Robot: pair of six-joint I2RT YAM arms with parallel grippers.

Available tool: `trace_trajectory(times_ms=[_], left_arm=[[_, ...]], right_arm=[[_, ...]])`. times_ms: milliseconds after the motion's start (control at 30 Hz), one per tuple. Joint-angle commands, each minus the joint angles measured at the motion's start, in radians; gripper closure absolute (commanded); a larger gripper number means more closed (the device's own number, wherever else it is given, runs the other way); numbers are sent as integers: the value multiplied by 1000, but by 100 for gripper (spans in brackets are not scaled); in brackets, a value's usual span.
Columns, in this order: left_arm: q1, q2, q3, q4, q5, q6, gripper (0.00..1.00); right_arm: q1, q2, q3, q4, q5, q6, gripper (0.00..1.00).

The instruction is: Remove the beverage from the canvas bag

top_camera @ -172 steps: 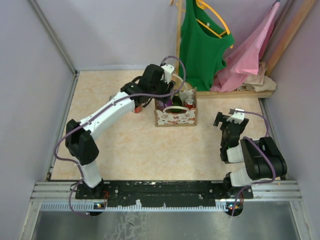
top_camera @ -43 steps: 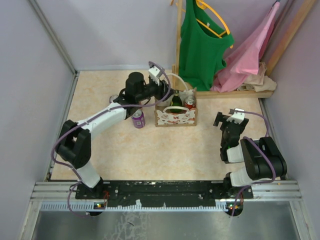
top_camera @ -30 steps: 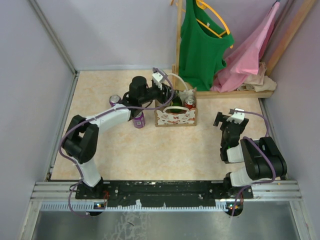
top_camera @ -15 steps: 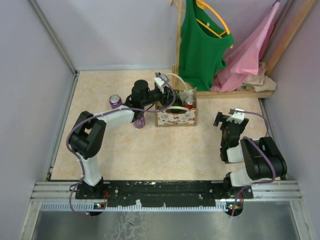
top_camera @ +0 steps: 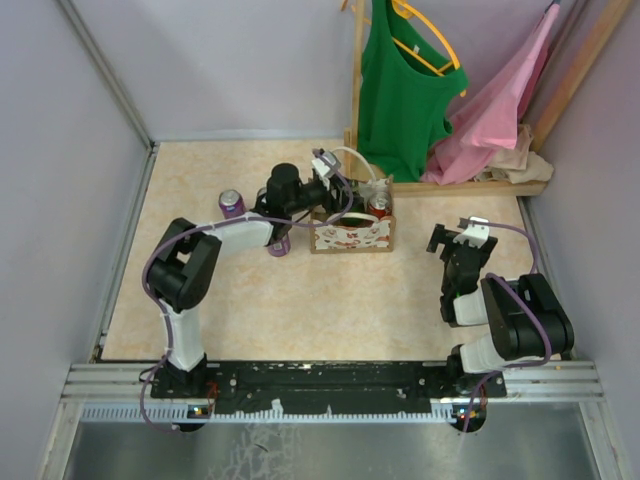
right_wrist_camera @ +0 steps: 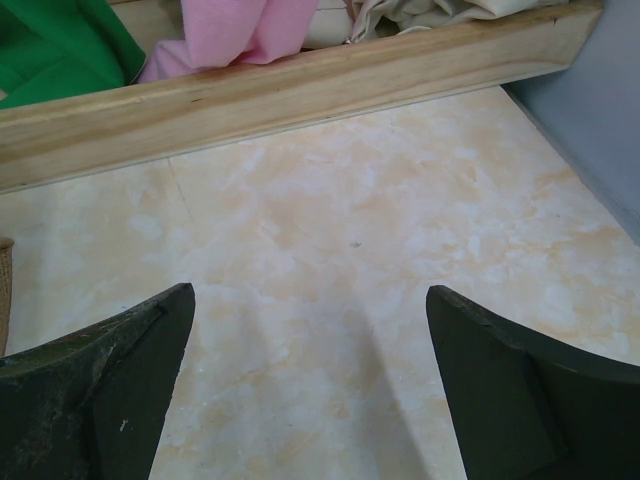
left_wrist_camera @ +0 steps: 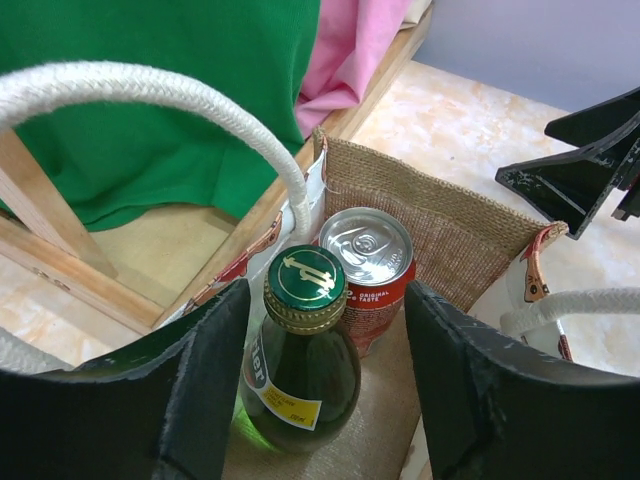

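Canvas bag (top_camera: 350,236) stands near the far edge of the table (top_camera: 250,300), right of centre, holding a green glass bottle (left_wrist_camera: 305,345) and a red can (left_wrist_camera: 372,256) side by side. Left gripper (left_wrist_camera: 327,330) sits at the bag mouth, fingers apart, flanking the bottle without clamping it. Right gripper (right_wrist_camera: 308,300), fingers spread, is near the right edge.

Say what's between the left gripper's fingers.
The green bottle, standing in the bag with a red can beside it; the open left gripper straddles it. Shows in the left wrist view.
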Motion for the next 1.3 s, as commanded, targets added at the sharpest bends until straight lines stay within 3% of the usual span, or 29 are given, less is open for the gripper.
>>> trace_trajectory(times_ms=[0,300,1000,1167,1267], left_arm=[[-3,14,-5,43,21,-9,30],[-3,43,25,55,20,-2,40],[0,71,5,249,86,-79,41],[0,84,7,249,92,-84,52],[0,94,5,254,95,-87,54]], right_arm=[[-4,-10,20,46,1,-2,1],[-4,-10,19,46,1,-3,1],[-5,-9,20,45,0,-2,1],[-5,-9,20,45,1,-2,1],[-4,-9,20,45,2,-1,1]])
